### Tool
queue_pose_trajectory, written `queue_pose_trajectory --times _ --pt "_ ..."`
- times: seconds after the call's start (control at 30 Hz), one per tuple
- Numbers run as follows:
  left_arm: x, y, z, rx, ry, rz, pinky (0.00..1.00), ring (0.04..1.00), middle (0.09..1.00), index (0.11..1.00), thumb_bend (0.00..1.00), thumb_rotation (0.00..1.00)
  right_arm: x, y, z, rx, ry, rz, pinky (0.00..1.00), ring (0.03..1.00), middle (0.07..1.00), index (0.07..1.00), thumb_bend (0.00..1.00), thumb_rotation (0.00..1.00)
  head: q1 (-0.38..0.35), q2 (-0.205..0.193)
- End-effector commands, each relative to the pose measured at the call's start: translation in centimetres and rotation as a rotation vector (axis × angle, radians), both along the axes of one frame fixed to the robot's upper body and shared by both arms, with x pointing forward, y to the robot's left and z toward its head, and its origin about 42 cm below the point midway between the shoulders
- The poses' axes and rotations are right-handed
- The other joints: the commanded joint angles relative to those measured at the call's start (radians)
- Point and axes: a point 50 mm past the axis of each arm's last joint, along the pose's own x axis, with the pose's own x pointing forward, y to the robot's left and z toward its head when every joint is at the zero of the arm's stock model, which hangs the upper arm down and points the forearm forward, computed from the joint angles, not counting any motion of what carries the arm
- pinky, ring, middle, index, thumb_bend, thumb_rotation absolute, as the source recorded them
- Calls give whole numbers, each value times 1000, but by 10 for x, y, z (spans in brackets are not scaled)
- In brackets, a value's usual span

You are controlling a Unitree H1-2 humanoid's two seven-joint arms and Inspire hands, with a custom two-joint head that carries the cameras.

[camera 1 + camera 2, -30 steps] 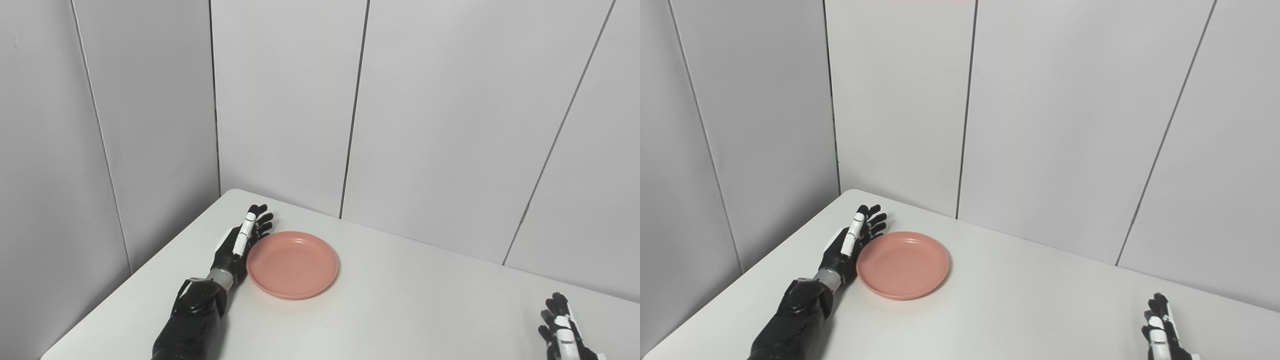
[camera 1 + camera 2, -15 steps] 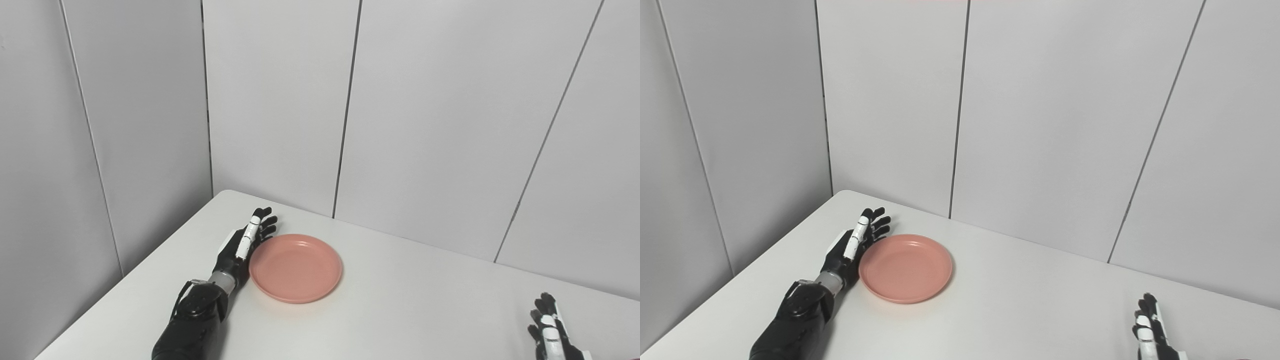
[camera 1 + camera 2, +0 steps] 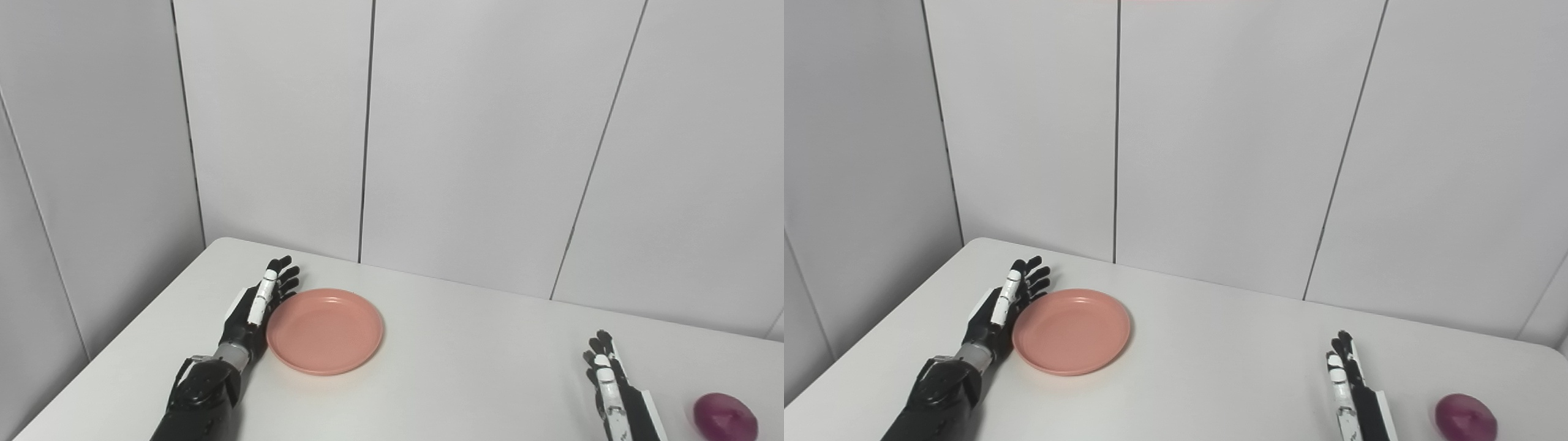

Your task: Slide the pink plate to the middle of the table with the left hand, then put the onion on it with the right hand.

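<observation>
Your camera has panned right since a second ago, bringing the onion [image 3: 725, 418] into view; the plate itself has slid a little to the right. Your left hand [image 3: 260, 304] rests on its side with fingers spread against the pink plate [image 3: 324, 331], which holds nothing (bare table [image 3: 478, 361] stretches rightward). Your right hand [image 3: 1350, 386] rests with fingers straight and apart just left of the purple onion, near the right edge.

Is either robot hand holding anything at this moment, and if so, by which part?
Nothing is held. The left robot hand lies open against the pink plate's left rim; the right robot hand is open, apart from the onion.
</observation>
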Motion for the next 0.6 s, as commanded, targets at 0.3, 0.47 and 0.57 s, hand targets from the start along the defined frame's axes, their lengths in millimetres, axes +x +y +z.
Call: queue_pose_trajectory --times 0.3,0.47,0.57 --pt "5 -20 7 -1 -60 -61 942 952 946 945 686 1000 16 16 25 -9 -122 6 1000 957 969 989 528 1000 -58 9" --pt "2 -26 8 -8 -66 -87 957 963 958 958 676 1000 17 18 27 11 -114 9 1000 962 968 985 562 982 -65 12" --pt "-3 -30 5 -19 -61 -97 950 958 954 956 664 1000 18 19 27 13 -112 7 1000 966 968 984 580 973 -73 13"
